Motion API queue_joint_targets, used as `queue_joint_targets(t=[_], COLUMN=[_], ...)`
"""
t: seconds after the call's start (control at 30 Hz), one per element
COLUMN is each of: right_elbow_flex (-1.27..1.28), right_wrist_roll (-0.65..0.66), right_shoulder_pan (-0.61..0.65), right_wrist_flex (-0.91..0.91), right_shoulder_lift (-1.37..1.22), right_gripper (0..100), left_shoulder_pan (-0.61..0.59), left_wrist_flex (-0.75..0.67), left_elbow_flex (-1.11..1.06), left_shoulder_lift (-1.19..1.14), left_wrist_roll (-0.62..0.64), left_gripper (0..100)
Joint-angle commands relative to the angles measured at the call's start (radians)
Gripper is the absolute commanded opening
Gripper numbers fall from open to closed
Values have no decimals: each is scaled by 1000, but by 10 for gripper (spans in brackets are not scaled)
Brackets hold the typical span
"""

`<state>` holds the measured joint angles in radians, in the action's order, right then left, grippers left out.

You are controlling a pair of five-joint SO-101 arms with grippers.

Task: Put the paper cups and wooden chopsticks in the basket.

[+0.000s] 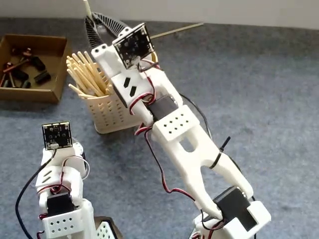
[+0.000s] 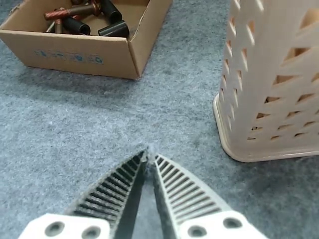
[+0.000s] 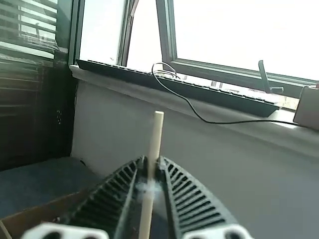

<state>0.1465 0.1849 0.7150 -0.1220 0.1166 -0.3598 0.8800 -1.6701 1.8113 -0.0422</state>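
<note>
Cannot see the upper tip of the chopstick (image 1: 87,9) past the high view's top edge, nor its blurred lower end in the right wrist view, nor the basket (image 1: 107,112) side behind the right arm (image 1: 174,129), nor identify the small dark parts (image 1: 22,74) in the cardboard box (image 1: 30,94).

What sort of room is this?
Probably an office or lab: grey carpet is the work surface, a cardboard box of bolts sits on it, and what looks like a keyboard lies on the windowsill.
</note>
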Motion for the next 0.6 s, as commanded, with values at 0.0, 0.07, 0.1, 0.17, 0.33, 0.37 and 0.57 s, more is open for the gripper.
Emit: queue_joint_targets(t=[0.0,0.07,0.1,0.17,0.33,0.37,0.57], right_elbow_flex=[38,84,105,134,151,147,143], right_wrist_roll=[6,5,3,-20,-163,-176,-252], right_shoulder_pan=[-16,-16,-15,-13,-15,-15,-15], right_wrist_flex=[-25,-25,-25,-22,38,82,246], right_shoulder_lift=[51,51,51,53,125,145,239], right_gripper=[5,10,10,11,97,125,170], left_shoulder_pan=[-4,-4,-4,-4,-4,-4,-1], left_wrist_flex=[-32,-32,-32,-32,-32,-32,-32], left_elbow_flex=[-1,-1,-1,-1,-1,-1,-1], left_shoulder_lift=[4,4,4,4,4,4,4], left_wrist_roll=[-8,-8,-8,-8,-8,-8,-8], left_gripper=[8,8,8,8,8,8,8])
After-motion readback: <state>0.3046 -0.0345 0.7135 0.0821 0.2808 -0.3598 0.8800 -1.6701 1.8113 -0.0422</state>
